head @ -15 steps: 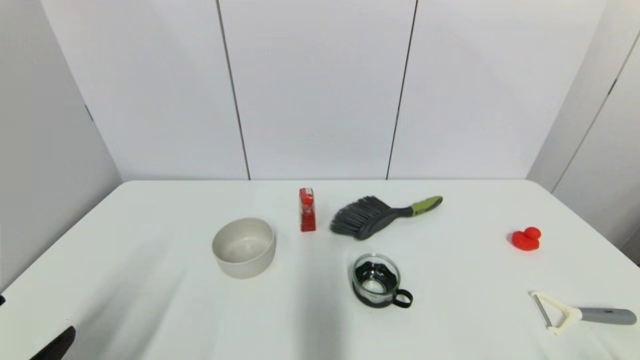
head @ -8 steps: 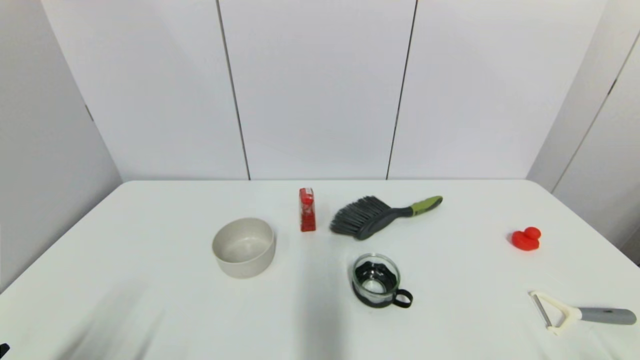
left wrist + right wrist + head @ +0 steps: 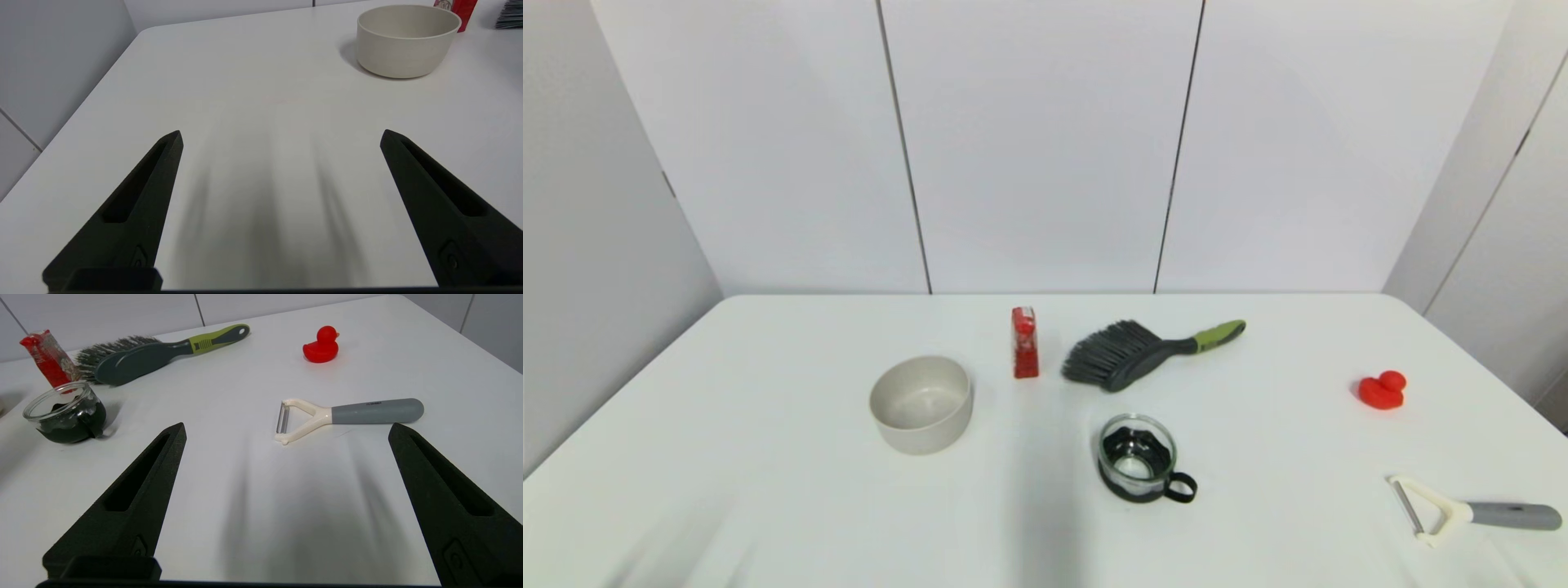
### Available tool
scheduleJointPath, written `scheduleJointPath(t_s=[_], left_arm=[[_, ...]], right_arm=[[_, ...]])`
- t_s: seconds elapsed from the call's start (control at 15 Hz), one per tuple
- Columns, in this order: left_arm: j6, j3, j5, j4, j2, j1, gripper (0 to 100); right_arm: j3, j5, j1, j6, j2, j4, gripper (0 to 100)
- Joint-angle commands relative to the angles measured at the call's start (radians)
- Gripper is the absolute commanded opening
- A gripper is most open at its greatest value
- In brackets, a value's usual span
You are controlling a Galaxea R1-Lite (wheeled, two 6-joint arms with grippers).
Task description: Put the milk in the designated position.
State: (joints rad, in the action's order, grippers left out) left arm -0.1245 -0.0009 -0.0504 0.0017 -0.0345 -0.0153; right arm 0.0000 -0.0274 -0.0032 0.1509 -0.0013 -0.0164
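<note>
Both my grippers, left (image 3: 281, 136) & right (image 3: 286, 430), hang low near table's front edge, jaws spread wide, holding nothing. Farther off, milk (image 3: 1025, 343) stands upright betw. bowl (image 3: 921, 403) & brush (image 3: 1143, 354). Prob. light, crushable, tippy; pinch mid-body, gently.

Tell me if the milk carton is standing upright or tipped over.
Upright: the milk stands on its narrow base on the table, between the bowl and brush.
</note>
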Motion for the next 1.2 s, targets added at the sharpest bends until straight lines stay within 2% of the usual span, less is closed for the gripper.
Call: scheduleJointPath(t_s=[0.07, 1.2], left_arm=[[0.009, 0.001, 0.003, 0.004, 0.034, 0.003, 100], [0.045, 0.001, 0.004, 0.004, 0.034, 0.003, 100]], right_arm=[[0.000, 0.000, -0.001, 0.001, 0.001, 0.000, 100], [0.000, 0.001, 0.000, -0.010, 0.001, 0.001, 100]])
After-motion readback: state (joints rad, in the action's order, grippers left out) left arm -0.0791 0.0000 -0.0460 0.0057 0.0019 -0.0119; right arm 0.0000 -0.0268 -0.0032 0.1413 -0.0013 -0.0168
